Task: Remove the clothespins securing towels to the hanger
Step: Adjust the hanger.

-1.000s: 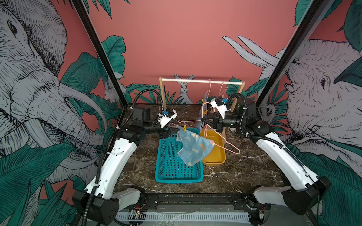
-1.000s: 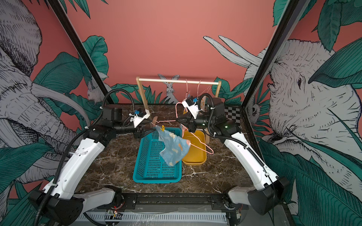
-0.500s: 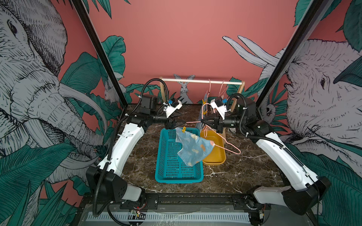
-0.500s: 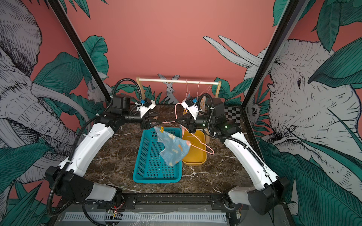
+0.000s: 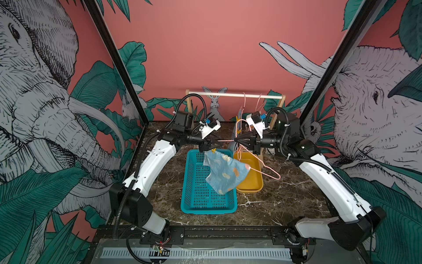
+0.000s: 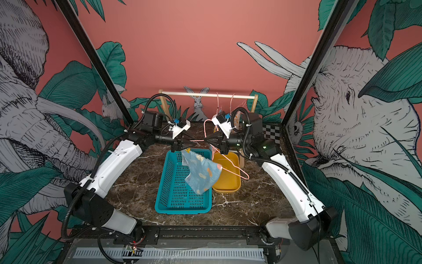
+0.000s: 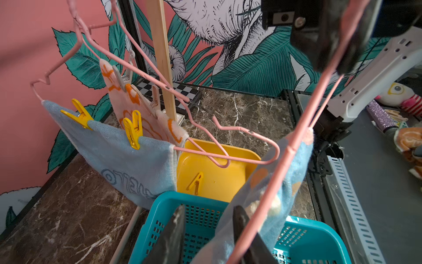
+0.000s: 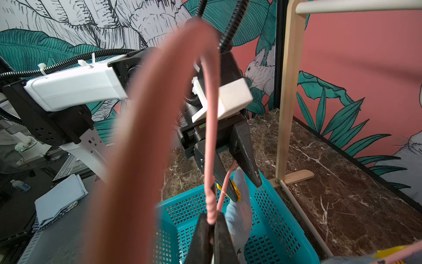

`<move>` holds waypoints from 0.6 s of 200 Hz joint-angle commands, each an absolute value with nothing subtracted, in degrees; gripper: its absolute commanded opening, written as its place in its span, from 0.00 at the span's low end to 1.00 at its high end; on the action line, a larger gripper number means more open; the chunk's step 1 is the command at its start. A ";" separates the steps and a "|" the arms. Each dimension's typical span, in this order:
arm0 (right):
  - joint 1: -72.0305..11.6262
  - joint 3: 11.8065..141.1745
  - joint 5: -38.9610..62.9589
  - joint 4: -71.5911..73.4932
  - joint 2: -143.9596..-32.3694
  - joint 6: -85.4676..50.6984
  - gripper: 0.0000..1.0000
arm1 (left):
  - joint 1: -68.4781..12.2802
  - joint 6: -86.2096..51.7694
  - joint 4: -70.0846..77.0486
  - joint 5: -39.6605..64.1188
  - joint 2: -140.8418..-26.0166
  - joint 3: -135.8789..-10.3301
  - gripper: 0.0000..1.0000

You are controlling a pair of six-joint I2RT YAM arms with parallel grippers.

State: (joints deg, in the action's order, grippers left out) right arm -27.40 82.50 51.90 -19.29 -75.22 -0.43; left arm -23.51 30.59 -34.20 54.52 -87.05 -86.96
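Left pincer (image 5: 213,145) jaws apart with nothing clamped yet, yellow clothespin (image 5: 213,150) just off its tips at 6 o'clock on top corner of spotted towel (image 5: 225,173), right pincer (image 5: 235,140) at 3 o'clock clamped on pink hanger (image 7: 294,139), so left is nearer

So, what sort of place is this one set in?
Probably a staged robot test booth, not a home: printed elephant-and-leaf wall panels, left arm and right arm bolted to a rail fronting a marble-look tabletop, and a miniature wooden drying rack.

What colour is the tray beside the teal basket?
Yellow tray, clearest from the left wrist.
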 commanded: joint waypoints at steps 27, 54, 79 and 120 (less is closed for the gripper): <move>-27.77 83.76 52.54 -20.38 -75.25 1.89 0.00 | -23.93 30.53 -35.33 56.77 -86.27 -88.60 0.05; -27.78 83.33 49.57 -20.93 -74.72 2.81 0.00 | -23.92 28.85 -34.66 57.28 -85.45 -88.21 0.00; -27.77 82.09 44.75 -20.55 -73.37 3.72 0.02 | -23.92 25.98 -33.51 56.65 -84.15 -87.50 0.00; -27.77 78.66 35.97 -19.79 -69.30 5.60 0.52 | -23.95 23.04 -33.02 50.64 -79.95 -86.32 0.00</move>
State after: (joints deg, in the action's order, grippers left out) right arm -27.00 80.07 40.42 -18.85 -72.99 3.33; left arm -24.60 27.38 -36.38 54.63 -85.14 -86.78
